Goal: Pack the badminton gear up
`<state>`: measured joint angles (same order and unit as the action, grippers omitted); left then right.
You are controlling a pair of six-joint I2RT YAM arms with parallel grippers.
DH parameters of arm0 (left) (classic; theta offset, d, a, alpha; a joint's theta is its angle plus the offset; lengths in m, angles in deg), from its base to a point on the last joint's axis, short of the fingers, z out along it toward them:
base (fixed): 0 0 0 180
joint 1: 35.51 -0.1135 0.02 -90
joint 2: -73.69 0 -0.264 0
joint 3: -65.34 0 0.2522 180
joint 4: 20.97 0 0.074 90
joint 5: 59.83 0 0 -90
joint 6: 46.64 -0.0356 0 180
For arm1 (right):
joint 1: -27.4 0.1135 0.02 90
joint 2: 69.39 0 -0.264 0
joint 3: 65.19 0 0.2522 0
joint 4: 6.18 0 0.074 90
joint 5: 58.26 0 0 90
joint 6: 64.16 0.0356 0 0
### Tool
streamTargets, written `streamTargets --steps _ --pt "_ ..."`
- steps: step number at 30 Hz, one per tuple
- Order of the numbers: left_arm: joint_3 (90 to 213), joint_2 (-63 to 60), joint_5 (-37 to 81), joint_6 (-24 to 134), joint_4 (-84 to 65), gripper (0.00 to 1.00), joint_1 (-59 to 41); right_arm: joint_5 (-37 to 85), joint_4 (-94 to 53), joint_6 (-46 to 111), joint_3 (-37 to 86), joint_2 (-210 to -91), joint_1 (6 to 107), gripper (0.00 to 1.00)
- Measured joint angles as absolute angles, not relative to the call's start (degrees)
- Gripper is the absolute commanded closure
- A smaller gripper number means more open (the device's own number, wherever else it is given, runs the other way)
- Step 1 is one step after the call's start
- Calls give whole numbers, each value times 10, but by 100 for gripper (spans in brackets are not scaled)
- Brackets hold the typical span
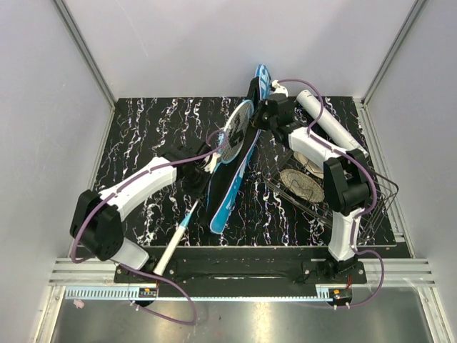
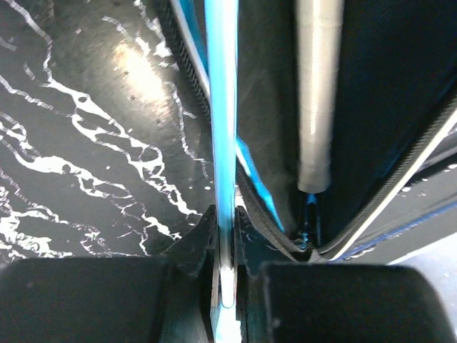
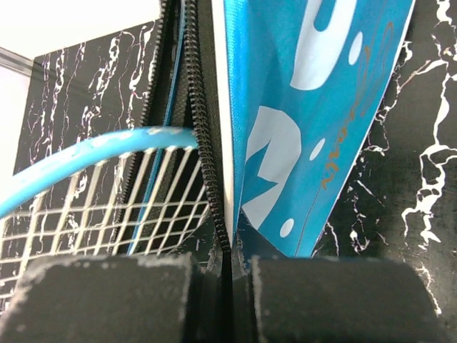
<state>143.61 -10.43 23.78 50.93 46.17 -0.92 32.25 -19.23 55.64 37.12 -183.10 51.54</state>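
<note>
Racket (image 2: 221, 143) is going into the blue cover (image 3: 307, 107): my left claw (image 2: 227, 286) clenches its shaft, my right claw (image 3: 230, 275) pinches the cover's zipper edge. Next, I reckon, push deeper.

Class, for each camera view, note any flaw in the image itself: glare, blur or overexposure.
Left wrist: glare patch on the marbled table, and the white racket handle is blurred. Right wrist: the wall at top left is washed out, the pads at the bottom out of focus. Top external: evenly lit, sharp.
</note>
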Motion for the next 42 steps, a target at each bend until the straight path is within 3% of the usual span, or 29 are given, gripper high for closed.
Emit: streamTargets --steps 11,27,35,42 --pt "1620 -248 120 514 544 100 -19 316 -78 537 256 -1785 520 100" --pt "1558 -271 122 509 540 100 -9 242 -52 489 252 -1785 520 100" --pt "1733 -363 147 502 623 100 -12 196 17 488 227 -1770 519 100" --pt "1816 -439 164 503 627 100 -15 188 26 528 208 -1768 519 100"
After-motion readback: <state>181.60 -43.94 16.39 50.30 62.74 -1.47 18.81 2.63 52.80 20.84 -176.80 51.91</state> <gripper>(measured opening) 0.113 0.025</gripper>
